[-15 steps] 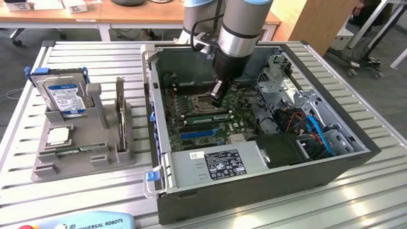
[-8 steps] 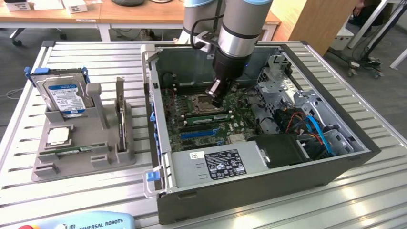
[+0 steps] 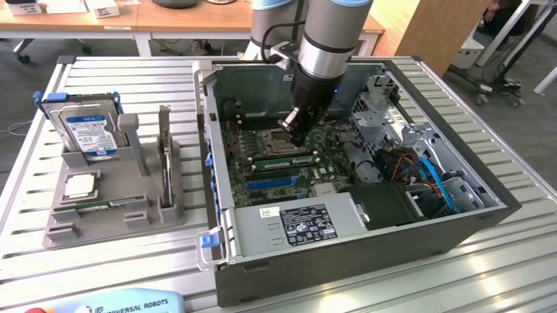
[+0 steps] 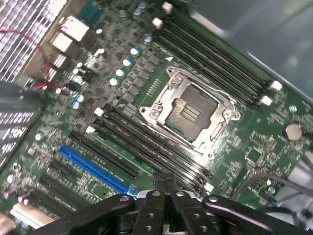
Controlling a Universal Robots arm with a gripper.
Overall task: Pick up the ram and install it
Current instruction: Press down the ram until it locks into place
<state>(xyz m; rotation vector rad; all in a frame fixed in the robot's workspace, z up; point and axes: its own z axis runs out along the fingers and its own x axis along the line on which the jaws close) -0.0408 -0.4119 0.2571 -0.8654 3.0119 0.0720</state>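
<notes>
Exterior view showed the pincer (image 3: 299, 135) clenched, low inside the computer case (image 3: 348, 251), over the ram (image 3: 280, 160) lying in a slot beside the processor socket (image 3: 265, 139). To my eye, even downward pressure would seat it best.

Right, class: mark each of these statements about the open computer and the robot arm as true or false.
1. The computer case lies open, motherboard showing. True.
2. The hard drive sits inside the case. False: it stands in the grey holder outside the case, on the exterior view's left.
3. The gripper is down over the motherboard, by the processor socket. True.
4. The gripper is wide open. False: it is shut.
</notes>
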